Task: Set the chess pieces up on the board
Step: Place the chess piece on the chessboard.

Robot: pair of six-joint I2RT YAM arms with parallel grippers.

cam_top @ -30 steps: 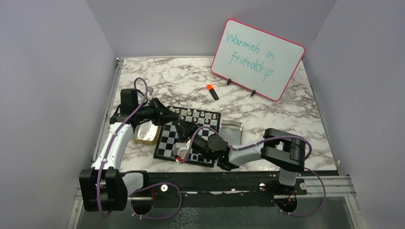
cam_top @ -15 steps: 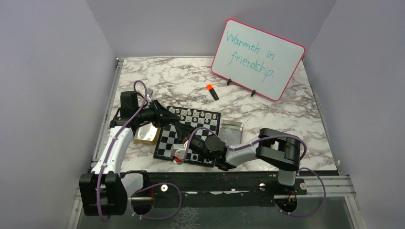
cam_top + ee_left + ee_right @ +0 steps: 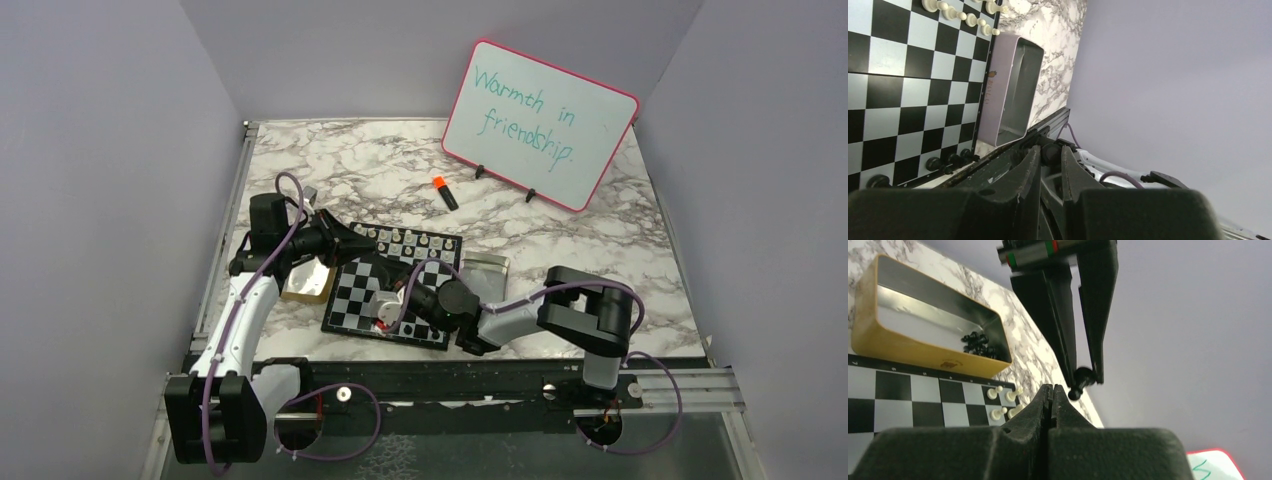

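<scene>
Marble counter (image 3: 400, 170) carries the board (image 3: 350, 290) at front left, with a gold tray (image 3: 908, 347) just beside its left edge and a silver tray (image 3: 487, 275) at its right. Over the board, the left pincer (image 3: 1083, 375) is grasping one black piece (image 3: 1079, 382). The right pincer (image 3: 1050, 389) is clenched, empty. White pieces (image 3: 405, 238) line the board's far edge. Other black pieces (image 3: 979, 345) lie in the gold tray.

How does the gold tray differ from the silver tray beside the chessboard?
Colour: the gold tray has yellow-gold walls, the silver tray pale silvery ones.
Contents: the gold tray holds black chess pieces; the silver tray's visible part shows none.
Place: seen from above, the gold tray lies left of the board, the silver tray right.
Both are rectangular, open-topped and rest on the marble table.
</scene>
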